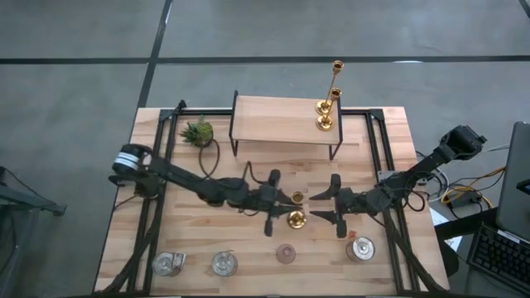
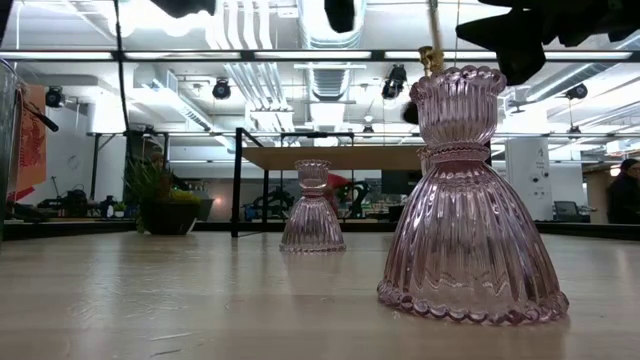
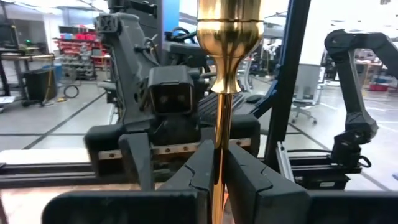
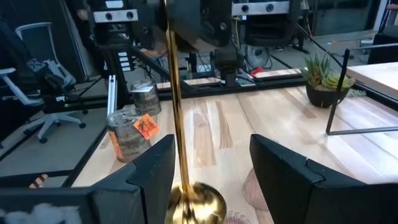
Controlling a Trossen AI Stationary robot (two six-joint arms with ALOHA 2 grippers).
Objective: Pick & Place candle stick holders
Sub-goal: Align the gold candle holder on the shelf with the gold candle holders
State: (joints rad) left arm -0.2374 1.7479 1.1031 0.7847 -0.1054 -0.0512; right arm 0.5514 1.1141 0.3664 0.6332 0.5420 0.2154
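Observation:
A gold candle stick holder (image 1: 296, 217) stands upright at the table's middle, between my two grippers. My left gripper (image 1: 284, 205) is shut on its stem. My right gripper (image 4: 211, 174) is open, level and facing it from the table's right; the stem (image 4: 176, 93) and round base (image 4: 196, 202) show between its fingers, close to one of them, and I cannot tell if they touch. Two more gold holders (image 1: 327, 109) stand on the wooden shelf. Two pink glass holders (image 2: 465, 200) (image 2: 313, 205) stand on the table. Three silvery cups (image 1: 168, 263) (image 1: 224, 263) (image 1: 362, 248) stand along the near edge. My left gripper pinches the gold holder's thin stem (image 3: 219, 146) between its two fingers, a little below the cup (image 3: 229, 37). The fingers (image 3: 255, 177) come level from the table's left and lie across the stem. The holder is upright; whether its base is on the table, I cannot tell.
A small spiky green potted plant (image 1: 199, 131) stands at the far left beside the wooden shelf (image 1: 281, 120). Black frame rails run along the table's left and right sides. A pink holder (image 1: 286, 253) stands just near of the grippers. A laptop (image 1: 509, 223) sits off the right edge.

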